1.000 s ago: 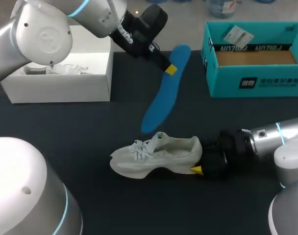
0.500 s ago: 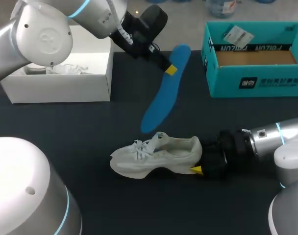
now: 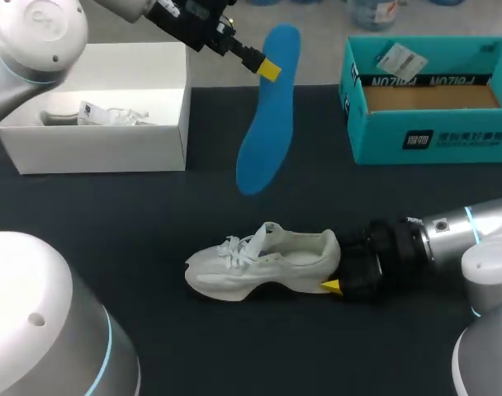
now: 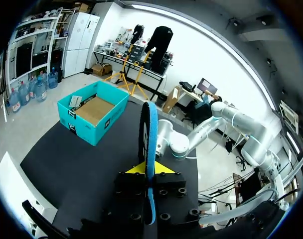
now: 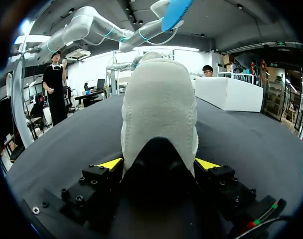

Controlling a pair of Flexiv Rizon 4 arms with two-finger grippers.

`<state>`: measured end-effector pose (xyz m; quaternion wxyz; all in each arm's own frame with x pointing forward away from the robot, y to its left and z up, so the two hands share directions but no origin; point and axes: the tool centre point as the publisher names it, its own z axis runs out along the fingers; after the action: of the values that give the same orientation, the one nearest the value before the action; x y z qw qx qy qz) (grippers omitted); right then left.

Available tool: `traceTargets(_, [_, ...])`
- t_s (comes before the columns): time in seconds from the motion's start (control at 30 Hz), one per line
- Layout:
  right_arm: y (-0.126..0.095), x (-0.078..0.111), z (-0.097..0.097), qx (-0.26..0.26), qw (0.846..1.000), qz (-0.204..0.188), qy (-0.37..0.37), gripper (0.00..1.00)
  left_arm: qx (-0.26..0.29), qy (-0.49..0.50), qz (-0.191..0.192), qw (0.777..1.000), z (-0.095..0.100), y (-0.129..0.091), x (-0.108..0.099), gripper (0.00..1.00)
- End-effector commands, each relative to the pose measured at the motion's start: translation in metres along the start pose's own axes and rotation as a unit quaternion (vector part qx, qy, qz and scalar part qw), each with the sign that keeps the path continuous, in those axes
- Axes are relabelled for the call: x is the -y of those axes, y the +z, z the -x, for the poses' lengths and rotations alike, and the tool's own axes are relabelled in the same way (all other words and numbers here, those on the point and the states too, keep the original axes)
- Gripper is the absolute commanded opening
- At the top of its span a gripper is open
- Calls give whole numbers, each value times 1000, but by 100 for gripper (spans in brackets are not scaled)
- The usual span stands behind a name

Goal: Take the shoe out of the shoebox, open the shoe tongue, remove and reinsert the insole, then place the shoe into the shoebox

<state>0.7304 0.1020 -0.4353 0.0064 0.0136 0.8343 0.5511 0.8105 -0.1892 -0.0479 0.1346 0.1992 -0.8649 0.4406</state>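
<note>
- Mid-bench, on the dark bench (image 3: 135, 223): white lace-up shoe (image 3: 263, 264), lying on its sole, toe pointing towards the left arm's side, heel towards the right arm's side, laces loose over the tongue.
- At the shoe's heel: right tool (image 3: 333, 271), set low along the bench. The right wrist view shows its two yellow tips against either side of the heel, pinching the shoe (image 5: 159, 109) between them.
- Beyond the shoe and above it: blue insole (image 3: 267, 111), clear of the bench, hanging long-ways with its lower end pointing down towards the shoe and well apart from it.
- At the insole's upper part, further beyond the shoe: left tool (image 3: 270, 68), pinching the insole. The left wrist view shows the insole (image 4: 150, 144) edge-on, standing between the fingers, which are pressed against its two faces.
- Beyond the shoe, to its heel side: teal shoebox (image 3: 424, 136), open, brown inner floor, a small white tag lying inside near its far wall.
- Beyond the shoe, to its toe side: white box (image 3: 102, 153), open, holding crumpled white contents with a small tag; what they are cannot be told.
</note>
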Motion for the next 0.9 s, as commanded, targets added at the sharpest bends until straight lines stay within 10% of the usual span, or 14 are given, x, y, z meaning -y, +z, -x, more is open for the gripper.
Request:
traceTargets(0.03, [4, 6, -1, 0, 1000, -2, 0, 0, -7, -5, -31, 999, 4, -12, -6, 0])
traceTargets(0.9, [4, 6, -1, 0, 1000, -2, 0, 0, -136, -29, -87, 987, 51, -94, 21, 0])
